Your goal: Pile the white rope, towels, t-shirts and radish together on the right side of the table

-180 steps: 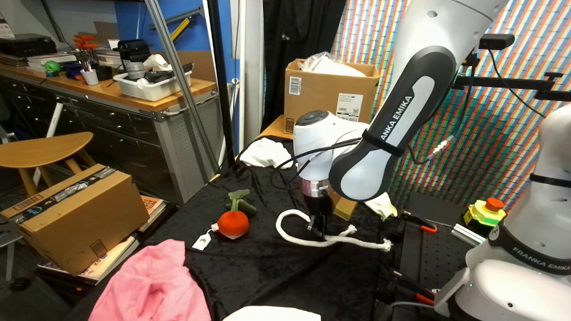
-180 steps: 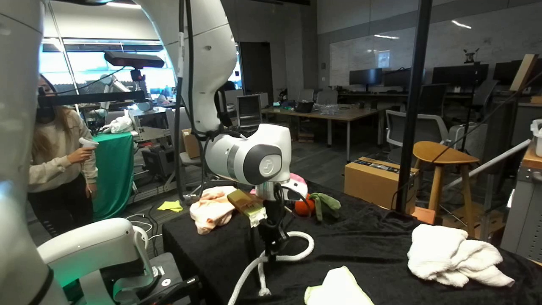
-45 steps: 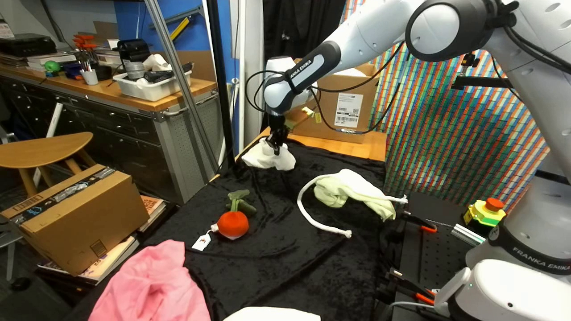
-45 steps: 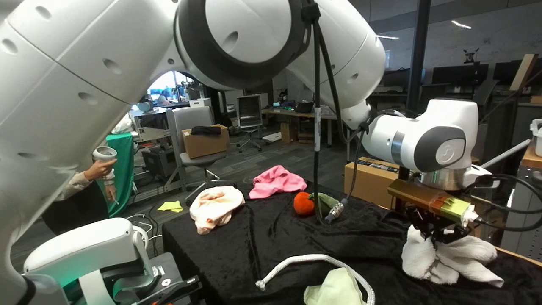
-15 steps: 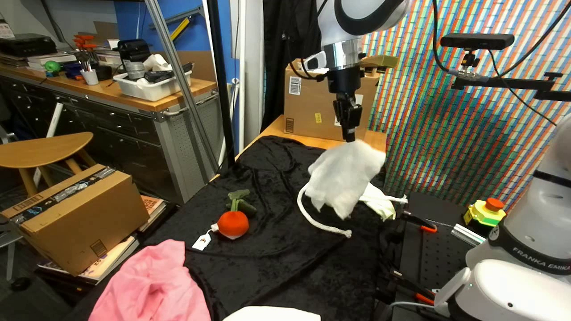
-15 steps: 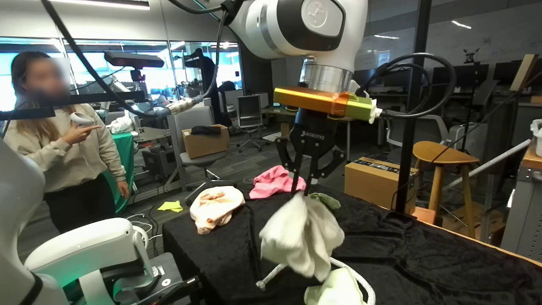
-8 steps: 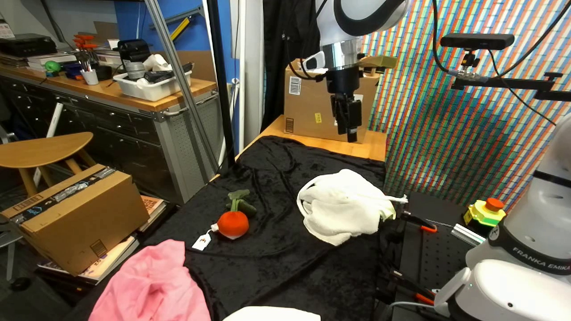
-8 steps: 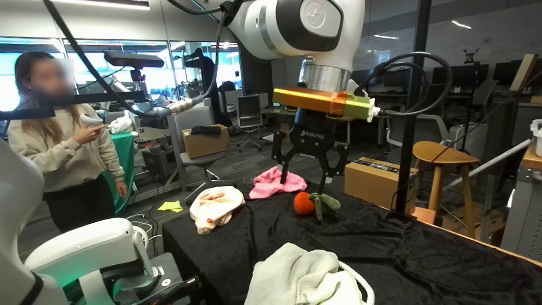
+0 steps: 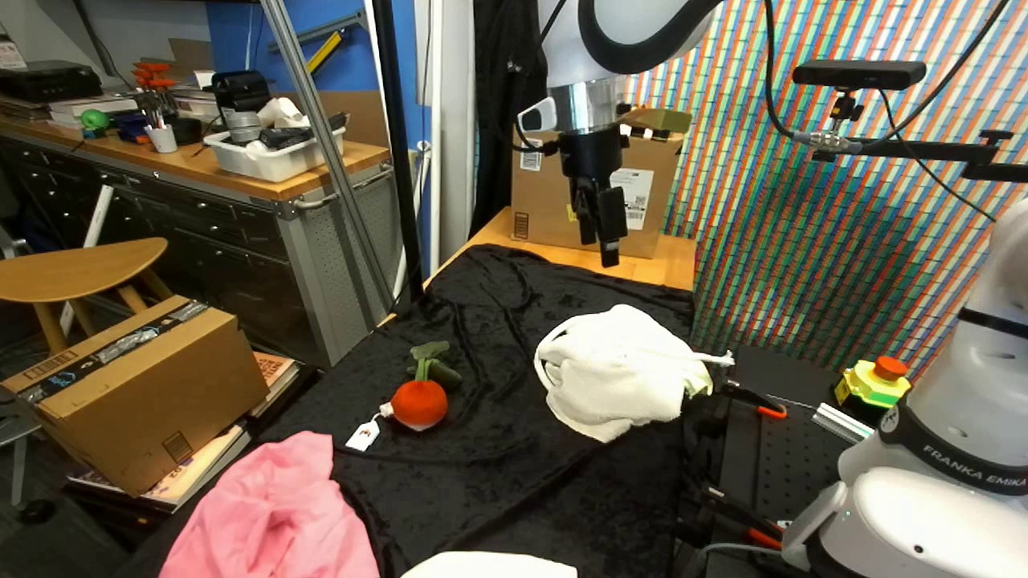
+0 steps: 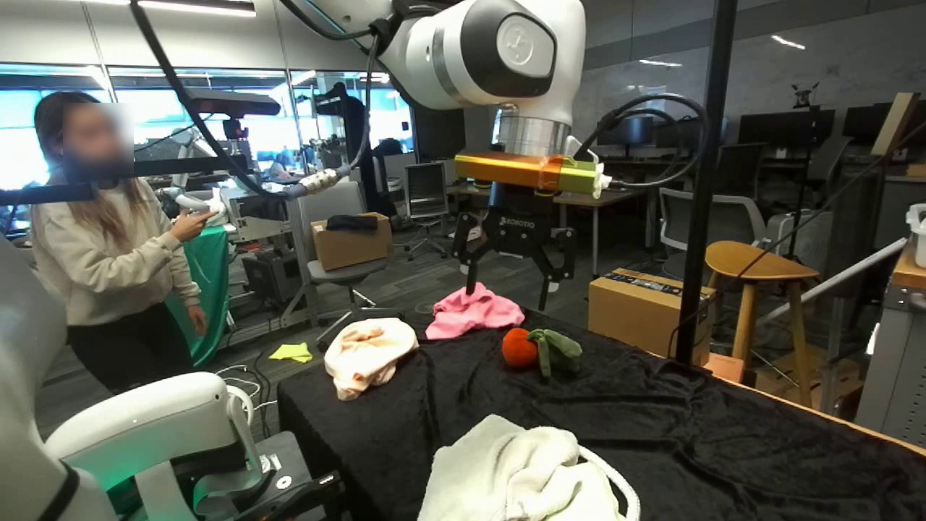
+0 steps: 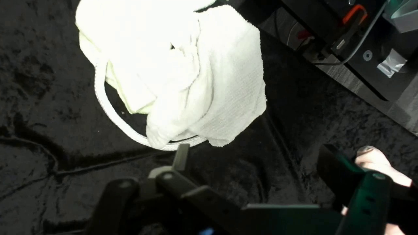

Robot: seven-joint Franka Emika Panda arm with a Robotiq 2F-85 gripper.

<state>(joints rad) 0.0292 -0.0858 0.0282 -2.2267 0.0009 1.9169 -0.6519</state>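
A white towel (image 9: 610,393) lies crumpled over the white rope (image 11: 114,116) and a pale yellow towel (image 11: 138,102) on the black table (image 9: 514,490). Part of the rope loops out beside the towels. In both exterior views the radish (image 10: 519,348), red-orange with a green top, rests apart from this pile. Farther off are a pink cloth (image 10: 470,315) and a peach cloth (image 10: 369,353); which of these are t-shirts I cannot tell. My gripper (image 10: 507,295) hangs above the table, its fingers wide apart with nothing between them, and in the wrist view the pile appears beyond the fingertips.
Beside the arm's base a black mounting plate (image 9: 771,474) carries clamps and an emergency stop button (image 9: 874,385). A large cardboard box (image 9: 578,185) stands on the wooden surface at the table's end. A dark upright post (image 10: 700,217) rises near one table edge.
The rope was laid over the pale yellow towel. My gripper carried the white towel from the table's far corner and let it drop onto them. It has opened wide and drifted slightly away.
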